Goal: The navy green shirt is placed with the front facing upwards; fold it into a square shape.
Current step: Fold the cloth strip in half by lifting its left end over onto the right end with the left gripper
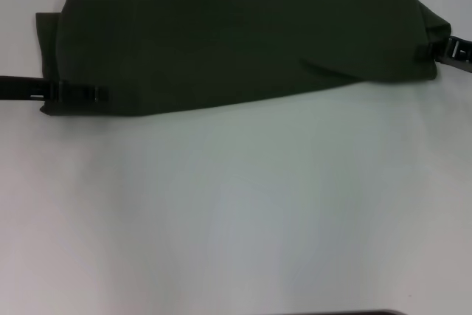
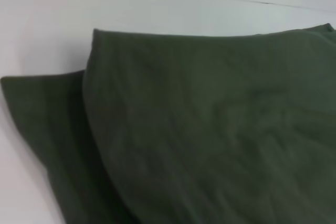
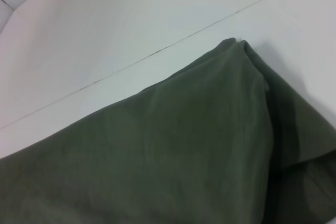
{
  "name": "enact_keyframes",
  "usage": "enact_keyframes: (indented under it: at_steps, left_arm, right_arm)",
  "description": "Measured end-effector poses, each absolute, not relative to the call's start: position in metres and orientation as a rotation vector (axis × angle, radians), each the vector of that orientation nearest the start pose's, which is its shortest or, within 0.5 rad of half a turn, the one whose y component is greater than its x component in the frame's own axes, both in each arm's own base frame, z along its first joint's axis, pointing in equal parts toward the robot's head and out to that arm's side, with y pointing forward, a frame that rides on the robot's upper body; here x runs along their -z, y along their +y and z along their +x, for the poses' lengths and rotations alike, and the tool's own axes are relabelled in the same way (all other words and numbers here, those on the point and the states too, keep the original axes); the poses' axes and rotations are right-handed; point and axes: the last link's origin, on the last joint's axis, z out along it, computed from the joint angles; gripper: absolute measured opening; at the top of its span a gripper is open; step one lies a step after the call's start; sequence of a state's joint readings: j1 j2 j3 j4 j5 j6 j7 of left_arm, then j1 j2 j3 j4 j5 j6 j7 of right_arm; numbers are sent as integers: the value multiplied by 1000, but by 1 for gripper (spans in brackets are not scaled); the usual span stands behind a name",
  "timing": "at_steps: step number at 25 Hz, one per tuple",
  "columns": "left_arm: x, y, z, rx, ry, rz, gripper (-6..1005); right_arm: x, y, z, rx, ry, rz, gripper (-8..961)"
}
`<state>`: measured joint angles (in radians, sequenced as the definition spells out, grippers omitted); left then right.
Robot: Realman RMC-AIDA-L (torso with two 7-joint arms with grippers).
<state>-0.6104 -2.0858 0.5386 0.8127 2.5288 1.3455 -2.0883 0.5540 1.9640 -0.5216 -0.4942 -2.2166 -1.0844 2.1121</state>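
Observation:
The navy green shirt [image 1: 243,42] lies as a long folded band across the far part of the white table, plain dark cloth facing up. My left gripper [image 1: 97,94] comes in from the left and is open at the band's near left corner. At the band's right end my right gripper [image 1: 431,51] is shut on the cloth, which bunches up there. In the left wrist view the shirt's [image 2: 210,129] upper layer arches over a lower layer. In the right wrist view the shirt [image 3: 184,156] rises in a fold above the table. Neither wrist view shows fingers.
The white table [image 1: 236,212] stretches bare from the shirt toward me. A thin seam line [image 3: 157,51] crosses the tabletop beyond the cloth. A dark edge [image 1: 346,313] shows at the very bottom of the head view.

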Motion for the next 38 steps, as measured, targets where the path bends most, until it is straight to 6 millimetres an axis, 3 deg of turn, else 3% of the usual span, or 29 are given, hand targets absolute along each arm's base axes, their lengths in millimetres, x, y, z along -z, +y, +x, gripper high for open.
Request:
enact_keyframes:
  at_steps: [14, 37, 38]
  left_arm:
    - [-27, 363, -308, 176, -1377, -2308, 863]
    - [-35, 361, -313, 150, -1398, -2293, 13]
    - [-35, 361, -313, 150, -1398, -2293, 13]
  right_arm:
    - [-39, 364, 360, -497, 1651, -1913, 20]
    - [-41, 357, 366, -491, 1665, -1899, 19]
    - [-41, 355, 368, -490, 1668, -1901, 19]
